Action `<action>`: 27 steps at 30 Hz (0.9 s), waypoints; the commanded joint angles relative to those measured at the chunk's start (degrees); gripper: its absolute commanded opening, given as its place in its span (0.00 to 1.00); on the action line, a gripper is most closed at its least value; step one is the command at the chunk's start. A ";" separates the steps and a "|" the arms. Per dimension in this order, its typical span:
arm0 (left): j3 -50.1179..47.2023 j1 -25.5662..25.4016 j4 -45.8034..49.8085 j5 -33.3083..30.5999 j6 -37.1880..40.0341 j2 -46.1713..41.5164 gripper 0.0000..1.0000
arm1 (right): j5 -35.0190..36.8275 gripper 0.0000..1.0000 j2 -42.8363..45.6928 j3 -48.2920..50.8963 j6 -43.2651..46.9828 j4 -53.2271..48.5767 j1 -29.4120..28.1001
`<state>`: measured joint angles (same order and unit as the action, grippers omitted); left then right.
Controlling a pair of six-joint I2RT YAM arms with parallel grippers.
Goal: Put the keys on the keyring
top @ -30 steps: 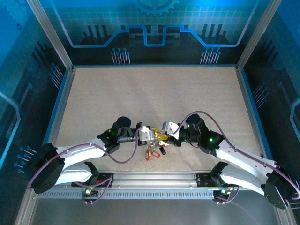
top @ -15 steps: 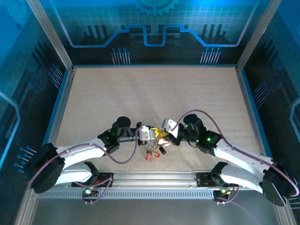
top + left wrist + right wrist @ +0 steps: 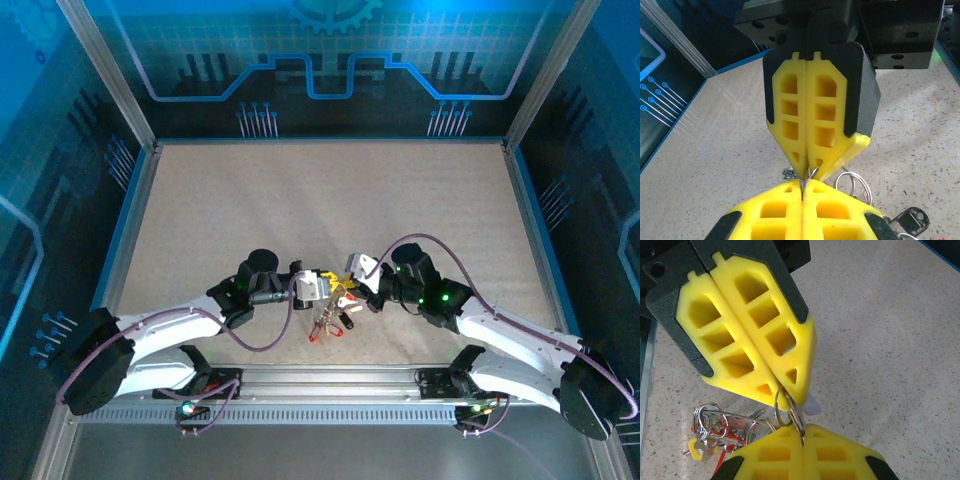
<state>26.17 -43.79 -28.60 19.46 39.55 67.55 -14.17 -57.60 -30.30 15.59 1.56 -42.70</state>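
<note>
The speckled beige table (image 3: 300,200) sits inside blue printed walls. The left arm (image 3: 170,335) and right arm (image 3: 510,335) reach in from the near corners and meet close to the near edge, about mid-width.

The left gripper (image 3: 802,187) and right gripper (image 3: 803,432) stand tip to tip, almost touching. Each has its yellow fingers pressed flat together, with no gap along the seam. Both are clamped on the same thin wire of the keyring (image 3: 796,418), which loops across the small space between the two sets of tips and is held up off the table.

The keys (image 3: 715,430) hang in a tangled bunch off the table just below and beside the grippers. Red and yellow heads are mixed in among several loose wire rings (image 3: 855,182) (how these link to the held loop cannot be made out). A dark key head (image 3: 910,220) hangs at the edge of the bunch.

A small pale lilac piece (image 3: 812,406) peeps out behind the left gripper's tips. It may be a key head, but that cannot be told.
</note>
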 commanded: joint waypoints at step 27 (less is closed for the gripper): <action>0.11 0.02 -1.43 0.03 2.86 -1.28 0.00 | -2.87 0.21 -1.02 -0.19 -0.09 -0.51 1.24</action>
<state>26.17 -43.83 -28.60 18.83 41.08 67.07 -16.27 -58.94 -30.35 15.35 1.96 -41.93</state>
